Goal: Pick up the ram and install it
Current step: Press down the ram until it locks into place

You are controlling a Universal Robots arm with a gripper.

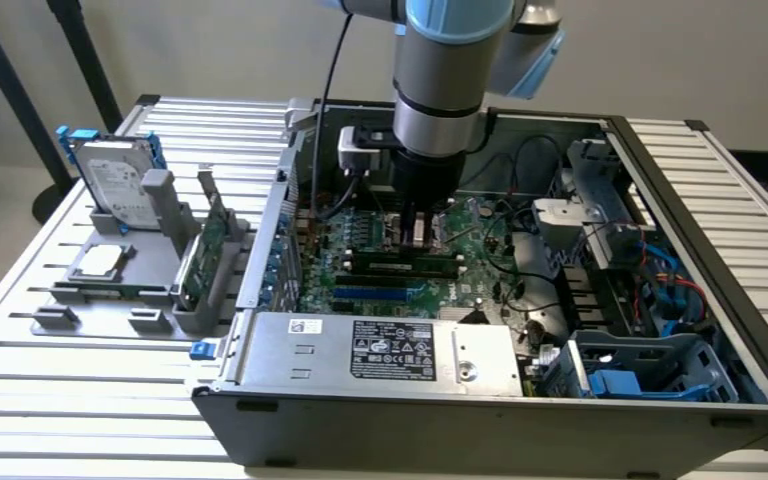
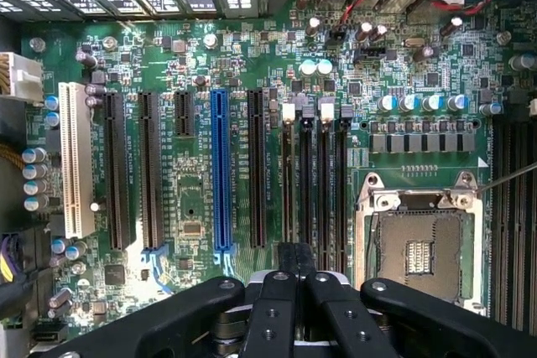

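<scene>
Tool: fingers pressed together with nothing pinched between them. The tool point(image 1: 418, 238) point(image 2: 294, 259) hangs low inside the case point(image 1: 704, 200), over the black memory slots point(image 2: 315, 182).
Ram: the ram point(image 1: 398, 266) lies long and level on the board point(image 2: 193, 64), just on the near side of the tool. It looks to stand in a slot. Whether it is fully seated, I cannot tell.
Contact: in the exterior view the tips seem at or just above the ram's top edge, but touching or apart is unclear.
Risk, tilt: the tool sits near the middle of the stick, but an uneven push there could still drive one end down first and leave the ram skewed in its slot.
Risk, latches: the white clips point(image 2: 289, 111) at the slot ends may not snap shut if the pressure is uneven.
Risk, slip: shut tips on a thin edge could slide off onto the neighbouring slots or the open socket point(image 2: 419, 249) beside them.
Risk, cables: the loose wires point(image 1: 531, 160) on the exterior view's right run near the arm and could snag.
</scene>
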